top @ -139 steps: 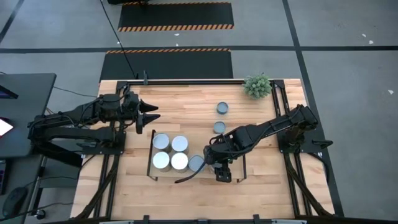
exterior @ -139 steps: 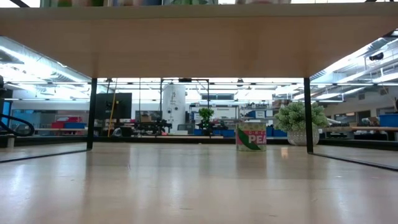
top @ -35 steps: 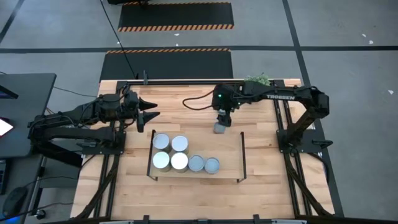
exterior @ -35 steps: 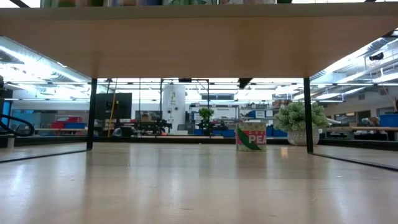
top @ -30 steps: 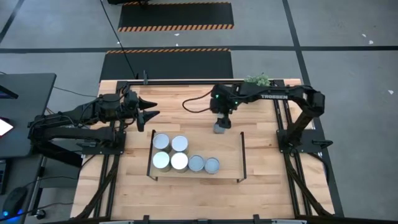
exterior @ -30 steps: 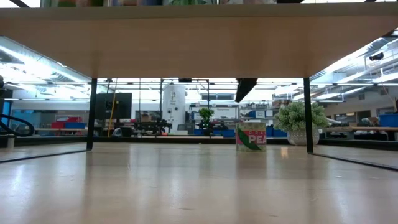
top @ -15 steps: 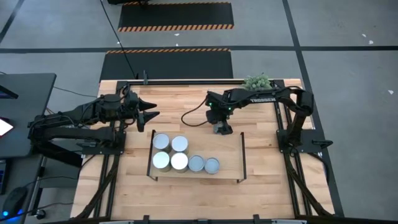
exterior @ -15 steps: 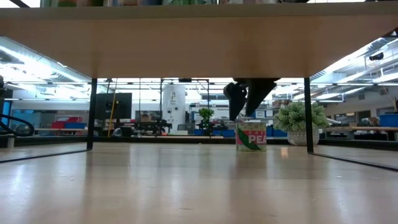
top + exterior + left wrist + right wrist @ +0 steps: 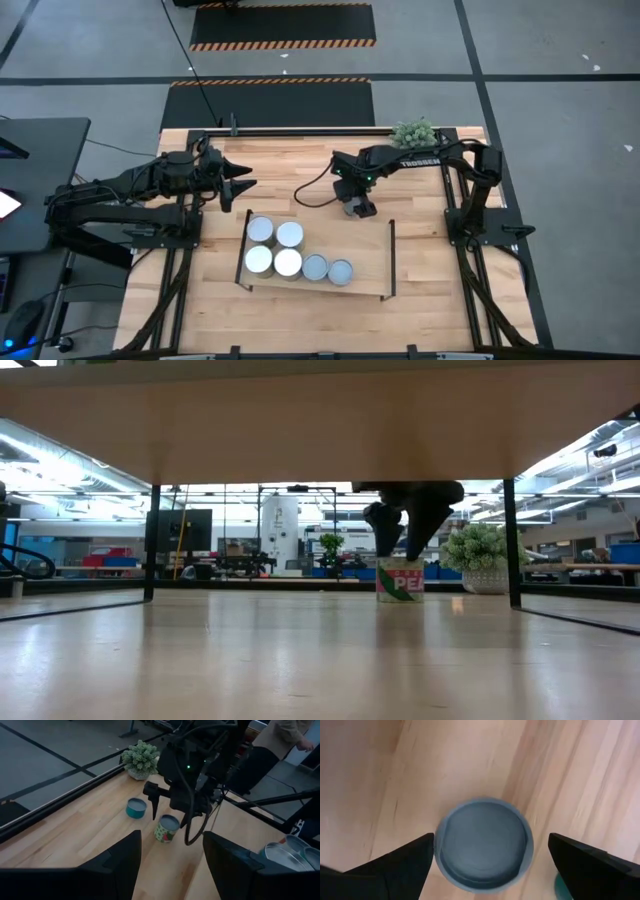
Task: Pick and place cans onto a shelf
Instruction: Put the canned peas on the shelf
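Observation:
The light-wood shelf [image 9: 365, 255] stands on its black rails at the table's near middle. Six cans stand on its top: four pale ones [image 9: 274, 246] and two smaller bluish-grey ones [image 9: 328, 269]. A seventh can with a green label [image 9: 402, 581] stands upright on the tabletop beyond the shelf; its bluish-grey top [image 9: 482, 845] shows in the right wrist view. My right gripper [image 9: 405, 548] is open just above it and points down, with one finger on each side of the top. My left gripper [image 9: 243, 185] is open and empty at the table's left.
A teal can [image 9: 136, 807] stands on the table just beyond the labelled one. A small green plant [image 9: 413, 133] stands at the far right corner. A black rail [image 9: 300, 129] runs along the far edge. A person [image 9: 282, 735] is beyond the table.
My right gripper has gone toward the table's far edge and down, until its fingertips stand just above the labelled can. The shelf with its cans has shifted slightly on the table.

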